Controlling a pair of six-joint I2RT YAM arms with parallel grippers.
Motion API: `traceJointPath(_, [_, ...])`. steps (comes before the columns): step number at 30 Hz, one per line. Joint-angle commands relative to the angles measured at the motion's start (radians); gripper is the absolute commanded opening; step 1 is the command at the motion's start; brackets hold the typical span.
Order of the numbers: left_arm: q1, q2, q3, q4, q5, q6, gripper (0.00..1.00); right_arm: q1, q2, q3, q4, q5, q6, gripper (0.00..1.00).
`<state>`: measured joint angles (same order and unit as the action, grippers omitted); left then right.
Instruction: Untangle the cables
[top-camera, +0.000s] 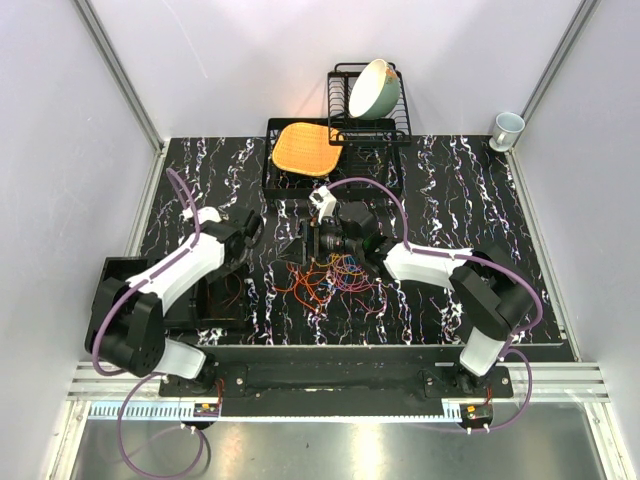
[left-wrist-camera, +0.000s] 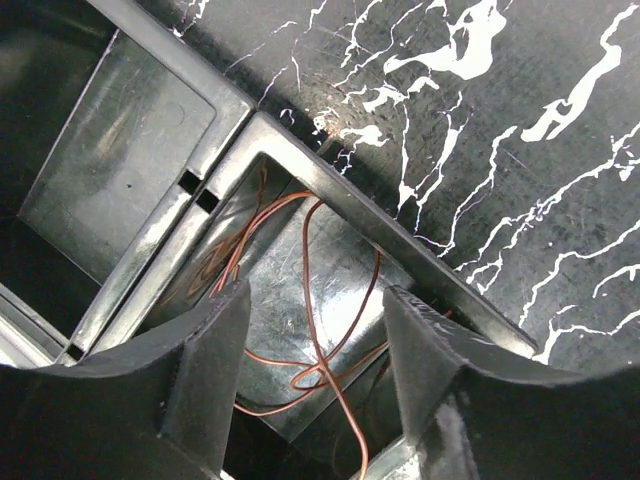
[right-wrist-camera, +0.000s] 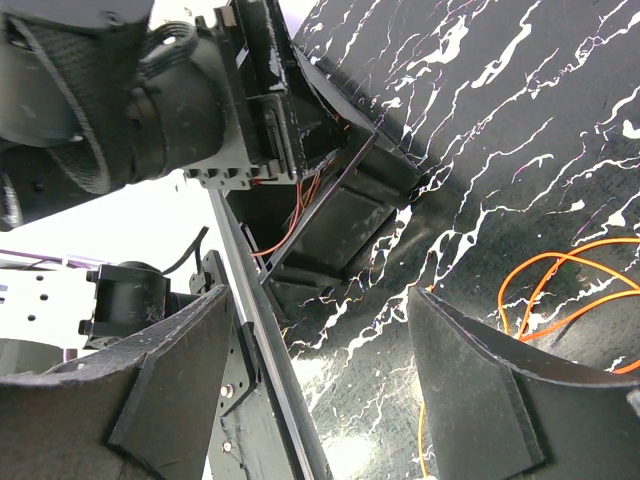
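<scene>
**Marbled table: cables split between a tangle and a tray**

Black, white-veined table (top-camera: 470, 200) is enclosed by pale walls (top-camera: 220, 60). Near its middle the cables (top-camera: 325, 275) are gathered in a loose tangle of orange-red, yellow, blue and purple loops, spread flat on the surface. Single crossings cannot be made out from above. A separate orange-brown strand (left-wrist-camera: 318, 370) is seen lying in a compartment of the black tray (left-wrist-camera: 400, 235) at the left of the table. It is looped and crosses itself on the tray floor.

Over that compartment the left gripper (left-wrist-camera: 318, 310) is held with its fingers apart. The strand runs below the gap and is not pinched.

At the far edge of the tangle the right gripper (top-camera: 315, 240) is turned towards the left. In its own wrist view its fingers (right-wrist-camera: 470, 380) are spread wide with nothing between them. Orange loops lie on the table to the right of them. The tray and the left arm (right-wrist-camera: 150, 100) are seen beyond them.

At the far side of the table a black wire dish rack (top-camera: 392, 130) is placed, with a pale green bowl (top-camera: 373, 88) tilted inside it. An orange woven mat (top-camera: 303, 147) is set in the lower tier of the rack, left of the bowl. A white mug (top-camera: 507, 130) is found well apart from these, at the far right corner by the wall.
</scene>
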<state>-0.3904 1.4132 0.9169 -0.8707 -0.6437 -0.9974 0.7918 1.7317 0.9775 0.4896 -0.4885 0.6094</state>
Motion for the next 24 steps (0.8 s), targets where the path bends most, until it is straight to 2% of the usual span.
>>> traceJointPath(1, [-0.002,-0.053,0.057,-0.034,-0.040,0.014,0.68,0.001,-0.018,-0.003,0.049,-0.001,-0.017,0.76])
traceJointPath(2, [-0.002,-0.065,0.065,-0.042,-0.045,0.016,0.71,0.001,-0.020,-0.003,0.047,0.001,-0.017,0.76])
traceJointPath(3, [-0.002,-0.072,0.082,-0.054,-0.050,0.019,0.78,0.001,-0.018,-0.003,0.047,0.001,-0.019,0.77])
traceJointPath(6, [-0.002,-0.115,0.114,-0.086,-0.057,0.034,0.88,0.001,-0.024,-0.005,0.040,0.013,-0.025,0.77])
traceJointPath(10, [-0.021,-0.177,0.160,-0.108,-0.072,0.086,0.93,0.000,-0.040,-0.010,0.009,0.057,-0.034,0.77])
traceJointPath(15, [-0.096,-0.207,0.218,-0.120,-0.065,0.175,0.95,-0.008,-0.076,-0.010,-0.064,0.165,-0.030,0.77])
traceJointPath(19, [-0.174,-0.192,0.240,-0.087,-0.019,0.239,0.99,-0.014,-0.132,0.013,-0.224,0.403,-0.030,0.78])
traceJointPath(24, [-0.277,-0.132,0.264,0.011,0.059,0.309,0.99,-0.040,-0.243,0.046,-0.469,0.678,-0.002,0.90])
